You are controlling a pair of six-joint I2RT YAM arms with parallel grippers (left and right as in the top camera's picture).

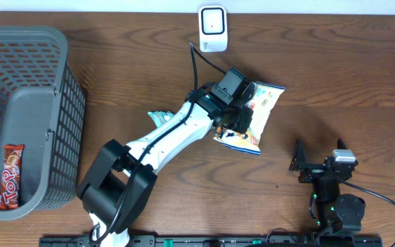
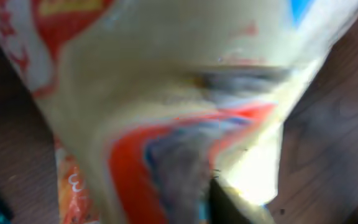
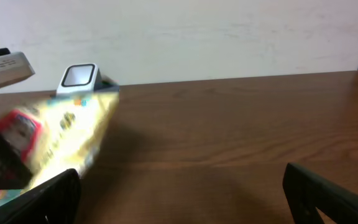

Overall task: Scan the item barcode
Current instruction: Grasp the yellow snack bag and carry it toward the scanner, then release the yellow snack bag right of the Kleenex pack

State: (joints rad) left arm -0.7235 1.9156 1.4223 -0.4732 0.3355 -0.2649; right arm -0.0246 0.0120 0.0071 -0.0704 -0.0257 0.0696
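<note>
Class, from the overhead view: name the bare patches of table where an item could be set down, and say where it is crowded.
Bare: the table right of the snack bag, beyond the right gripper; also the wood between basket and scanner. Crowded: the centre, where the left gripper and bag sit just below the scanner.

This reads as a robotics lab dressed up as a shop checkout. A small white box-shaped barcode scanner (image 1: 212, 27) stands at the far edge of a brown wood-grain bench (image 1: 348, 68), against a plain white wall (image 3: 229, 31). Well to the left of the scanner sits a grey plastic mesh shopping basket (image 1: 74, 116) holding a red-brown wrapped snack bar (image 1: 10, 176). Just in front of the scanner is a yellow-and-white printed snack bag (image 1: 265, 106). Farther from the scanner, a white-and-black robot arm (image 1: 170, 134) and a black robot arm (image 1: 331, 189) rise near a black mounting rail (image 1: 204, 241).
</note>
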